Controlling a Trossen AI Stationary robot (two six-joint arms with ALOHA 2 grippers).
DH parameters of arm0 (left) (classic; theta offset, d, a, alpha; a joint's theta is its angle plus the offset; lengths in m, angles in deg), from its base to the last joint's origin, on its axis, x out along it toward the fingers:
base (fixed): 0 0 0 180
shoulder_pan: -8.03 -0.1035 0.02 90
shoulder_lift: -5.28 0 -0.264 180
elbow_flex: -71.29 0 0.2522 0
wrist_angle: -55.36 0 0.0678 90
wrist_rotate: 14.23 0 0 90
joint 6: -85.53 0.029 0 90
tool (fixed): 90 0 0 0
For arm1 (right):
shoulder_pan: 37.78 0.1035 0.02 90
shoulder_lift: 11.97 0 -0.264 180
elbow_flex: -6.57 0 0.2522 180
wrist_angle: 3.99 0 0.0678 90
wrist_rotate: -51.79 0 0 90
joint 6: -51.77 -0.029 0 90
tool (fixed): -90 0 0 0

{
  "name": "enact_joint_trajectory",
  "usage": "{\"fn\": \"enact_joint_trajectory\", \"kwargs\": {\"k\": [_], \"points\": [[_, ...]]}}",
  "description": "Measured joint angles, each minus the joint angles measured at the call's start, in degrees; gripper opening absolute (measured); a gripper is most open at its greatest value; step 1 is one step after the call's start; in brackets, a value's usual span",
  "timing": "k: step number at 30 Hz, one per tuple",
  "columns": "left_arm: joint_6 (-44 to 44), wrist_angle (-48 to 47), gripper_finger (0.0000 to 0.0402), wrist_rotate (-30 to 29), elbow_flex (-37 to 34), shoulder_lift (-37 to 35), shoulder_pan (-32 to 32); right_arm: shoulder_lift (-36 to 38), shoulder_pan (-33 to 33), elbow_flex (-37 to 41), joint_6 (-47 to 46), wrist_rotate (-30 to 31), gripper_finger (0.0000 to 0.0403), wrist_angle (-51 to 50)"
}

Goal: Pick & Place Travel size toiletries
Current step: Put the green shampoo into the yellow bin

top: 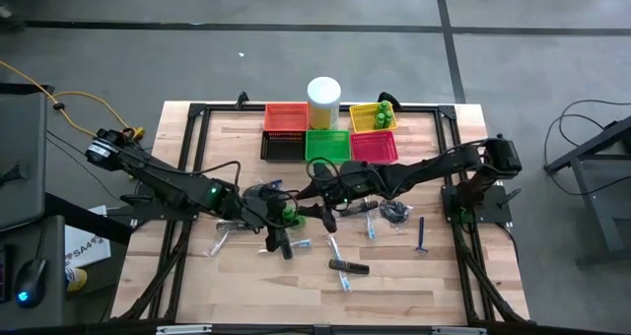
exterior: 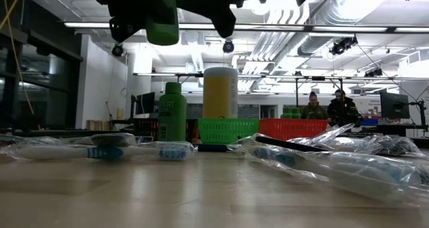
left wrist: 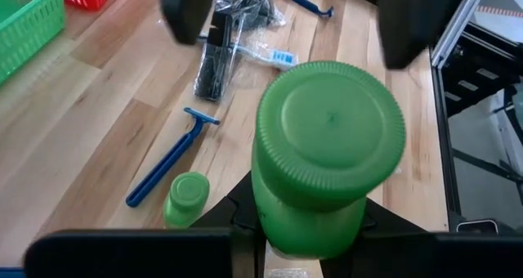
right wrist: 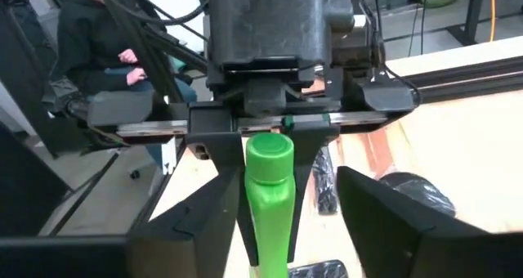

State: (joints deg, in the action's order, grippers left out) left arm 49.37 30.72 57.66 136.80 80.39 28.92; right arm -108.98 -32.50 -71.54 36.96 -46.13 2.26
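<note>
A green travel bottle [left wrist: 327, 147] with a ribbed cap hangs above the table's middle, with my left gripper [top: 279, 223] shut on it. My right gripper [right wrist: 286, 237] faces it from the table's right side, open. Its fingers [right wrist: 384, 217] are still short of the bottle's body, not touching it. Loose toiletries lie on the wood: a second small green bottle [left wrist: 186, 198], a blue razor [left wrist: 167, 168], a black stick [left wrist: 214, 61], wrapped toothbrushes [exterior: 167, 149] and a dark coiled bundle [left wrist: 245, 4]. My left gripper pinches the bottle's body just below the cap [left wrist: 304, 225] between its two fingers. It comes from the table's left side, slanting downward. The bottle is lifted clear of the table, cap up, its lower end [exterior: 163, 33] hanging below the fingers.
Small mesh baskets stand at the far middle: orange [top: 285, 116], yellow [top: 373, 116], green [top: 327, 144] and pink [top: 375, 147], with a tall white cylinder [top: 323, 99] among them. Another green bottle [exterior: 172, 112] stands upright. People sit in the room beyond [exterior: 328, 108].
</note>
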Motion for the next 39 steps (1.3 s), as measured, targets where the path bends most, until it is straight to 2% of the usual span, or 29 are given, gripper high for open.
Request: {"fn": "enact_joint_trajectory", "kwargs": {"k": [5,9,21,31,39], "points": [[1.2,0.4,0.0061,0.0,0.0,0.0,0.0,-1.3,0.3,-0.1,0.2,-2.3,0.0269,0.5],[1.6,0.9,0.0061,0.9,0.0,0.0,0.0,-1.9,0.3,-0.1,-0.1,-2.5,0.0285,2.0],[6.4,6.0,0.0061,4.0,0.0,0.0,-3.7,-1.5,0.3,0.0,-0.3,-1.6,0.0249,0.3],[7.5,8.1,0.0061,5.7,0.1,0.0,-3.7,-1.4,0.3,-0.1,-0.4,-3.2,0.0228,1.6],[12.1,3.9,0.0061,4.9,7.9,5.6,-3.7,2.6,-0.6,0.0,0.0,-3.2,0.0227,-3.4]]}}
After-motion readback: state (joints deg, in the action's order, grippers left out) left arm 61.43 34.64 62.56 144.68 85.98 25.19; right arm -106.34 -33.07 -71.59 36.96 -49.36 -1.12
